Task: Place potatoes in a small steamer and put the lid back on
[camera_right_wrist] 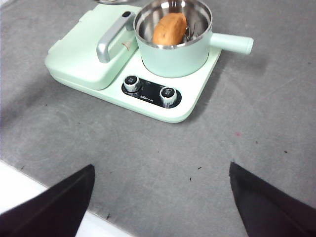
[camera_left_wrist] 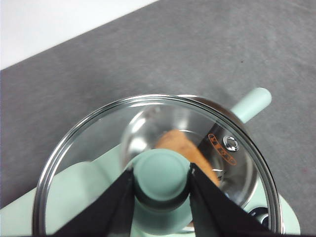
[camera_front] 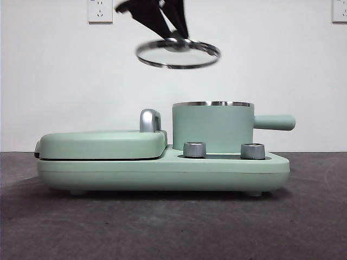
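Your left end effector (camera_left_wrist: 162,180) pinches the lid (camera_front: 178,53) by its knob, above and off to one side of the steamer (camera_front: 212,127), where the potato (camera_right_wrist: 169,28) already lies. Centre it over the rim, level it, then lower. The right end effector (camera_right_wrist: 160,197) waits spread wide.

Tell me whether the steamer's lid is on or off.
Off. The left end effector grips the lid by its knob, holding it tilted in the air above the small steamer, whose rim is uncovered.
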Controlling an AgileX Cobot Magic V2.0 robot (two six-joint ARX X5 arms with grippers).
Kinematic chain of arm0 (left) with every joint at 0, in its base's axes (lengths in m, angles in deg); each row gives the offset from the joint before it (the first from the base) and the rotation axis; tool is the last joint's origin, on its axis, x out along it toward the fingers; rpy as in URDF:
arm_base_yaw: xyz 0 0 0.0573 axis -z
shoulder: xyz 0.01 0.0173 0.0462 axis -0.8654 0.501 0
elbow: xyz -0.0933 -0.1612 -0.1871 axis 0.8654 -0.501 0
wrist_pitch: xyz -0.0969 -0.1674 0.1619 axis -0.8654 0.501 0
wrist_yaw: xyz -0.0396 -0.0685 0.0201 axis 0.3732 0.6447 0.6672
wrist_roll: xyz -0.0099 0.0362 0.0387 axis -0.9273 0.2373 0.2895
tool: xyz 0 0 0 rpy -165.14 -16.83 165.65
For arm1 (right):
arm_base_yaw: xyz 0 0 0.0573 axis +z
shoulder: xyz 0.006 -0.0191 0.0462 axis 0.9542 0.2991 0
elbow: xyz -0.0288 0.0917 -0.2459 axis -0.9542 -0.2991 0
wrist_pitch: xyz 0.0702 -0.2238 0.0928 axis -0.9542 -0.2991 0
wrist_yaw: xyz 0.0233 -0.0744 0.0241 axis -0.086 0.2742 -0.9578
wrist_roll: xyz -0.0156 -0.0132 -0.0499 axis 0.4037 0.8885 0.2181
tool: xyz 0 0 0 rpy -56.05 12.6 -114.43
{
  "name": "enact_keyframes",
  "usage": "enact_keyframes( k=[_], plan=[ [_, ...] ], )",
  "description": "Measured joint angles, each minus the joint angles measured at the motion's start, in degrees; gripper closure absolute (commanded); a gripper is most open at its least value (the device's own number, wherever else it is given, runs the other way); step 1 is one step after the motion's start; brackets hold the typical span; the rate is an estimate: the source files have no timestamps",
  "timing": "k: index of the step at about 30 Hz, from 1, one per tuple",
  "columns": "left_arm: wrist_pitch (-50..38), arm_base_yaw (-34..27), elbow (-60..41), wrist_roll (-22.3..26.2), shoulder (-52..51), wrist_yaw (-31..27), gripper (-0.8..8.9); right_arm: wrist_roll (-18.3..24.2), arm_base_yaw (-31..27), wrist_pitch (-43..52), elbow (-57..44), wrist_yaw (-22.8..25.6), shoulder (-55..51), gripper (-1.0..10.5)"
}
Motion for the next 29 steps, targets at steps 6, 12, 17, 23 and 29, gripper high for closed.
enact_keyframes(
  k=[6,12,17,23,29],
  plan=[
    [-4.9,1.9,0.0,0.0,5.0,0.0,7.98,-0.2,0.0,0.0,-0.9,0.0,0.0,5.1],
    [-12.2,2.1,-0.1,0.0,7.9,0.0,7.99,-0.2,0.0,0.0,-0.9,0.0,0.0,5.1],
    [-12.3,2.1,-0.1,0.0,8.0,0.0,8.00,-0.2,0.0,0.0,-0.9,0.0,0.0,5.1],
    [-12.6,2.6,-0.1,-0.1,9.9,1.5,8.00,-0.2,0.0,0.0,-0.9,0.0,0.0,5.1],
    [-12.6,3.3,-0.1,-0.1,11.4,1.5,8.00,-0.2,0.0,0.0,-0.9,0.0,0.0,5.1]
  ],
)
